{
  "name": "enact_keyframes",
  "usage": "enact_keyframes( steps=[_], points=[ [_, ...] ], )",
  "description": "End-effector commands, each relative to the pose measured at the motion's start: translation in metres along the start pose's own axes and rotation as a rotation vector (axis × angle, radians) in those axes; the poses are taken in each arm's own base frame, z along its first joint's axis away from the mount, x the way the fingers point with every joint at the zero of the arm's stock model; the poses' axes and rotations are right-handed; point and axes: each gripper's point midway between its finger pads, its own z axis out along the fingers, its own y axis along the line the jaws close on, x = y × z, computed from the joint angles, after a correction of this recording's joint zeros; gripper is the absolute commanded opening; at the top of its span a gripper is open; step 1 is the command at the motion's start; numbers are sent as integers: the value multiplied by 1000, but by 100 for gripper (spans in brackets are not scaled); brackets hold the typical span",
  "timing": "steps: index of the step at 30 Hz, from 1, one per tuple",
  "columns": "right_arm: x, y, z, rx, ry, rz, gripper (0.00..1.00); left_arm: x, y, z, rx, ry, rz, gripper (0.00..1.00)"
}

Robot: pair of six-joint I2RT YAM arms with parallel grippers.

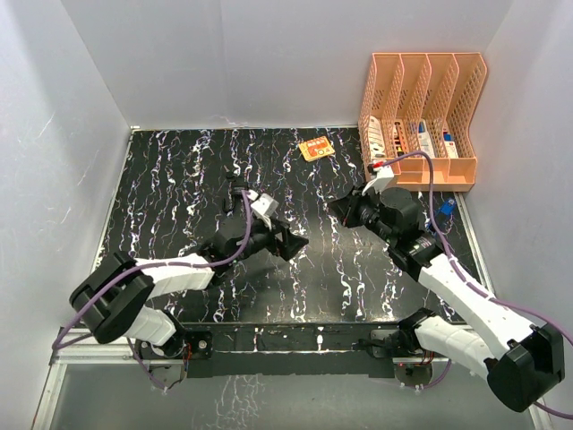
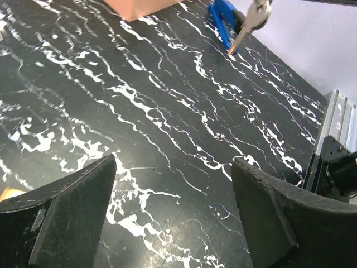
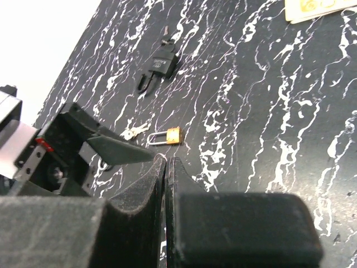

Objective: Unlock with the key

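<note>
You are at the approach step, by my reading: nothing is gripped for certain and the lock has not been touched. The brass padlock (image 3: 167, 135) lies flat on the table, at twelve o'clock from the right gripper (image 3: 167, 163) and just beyond its tips. A small key (image 3: 134, 132) lies just beside the padlock at its nine o'clock. The right gripper's fingers are pressed together. A thin loop of wire shows at their tips, but you cannot tell whether they pinch anything.

The left gripper (image 2: 173, 162) is spread wide with only bare table between its fingers, and in the right wrist view it sits near the padlock's nine o'clock side. A second key (image 2: 251, 22) shows at one o'clock in the left wrist view, over a blue object (image 2: 222, 19). Whether it hangs or lies there is unclear.

Next, I judge, you need the open left fingers brought to the right gripper's tips, where a key may be held. The keyhole itself is not visible.

A black lock (image 3: 160, 64) lies well apart at twelve o'clock. The tabletop (image 1: 179, 179) is glossy black with white veining, which can mask small metal parts. White walls (image 1: 233, 63) close three sides, an orange file rack (image 1: 421, 116) stands at two o'clock, and an orange card (image 1: 315, 148) lies at twelve.
</note>
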Motion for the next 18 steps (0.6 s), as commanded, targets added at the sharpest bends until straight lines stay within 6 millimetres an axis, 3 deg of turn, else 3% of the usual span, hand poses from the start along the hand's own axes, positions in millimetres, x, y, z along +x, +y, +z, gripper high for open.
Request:
enact_keyframes(
  steps=[1, 12, 18],
  points=[
    [8, 14, -7, -35, 16, 19, 0, -33, -33, 18, 130, -123, 183, 82],
    [32, 27, -13, -63, 59, 14, 0, -38, -54, 27, 189, -239, 340, 78],
    [34, 27, -17, -56, 60, 13, 0, -33, -62, 28, 237, -236, 378, 69]
  ],
)
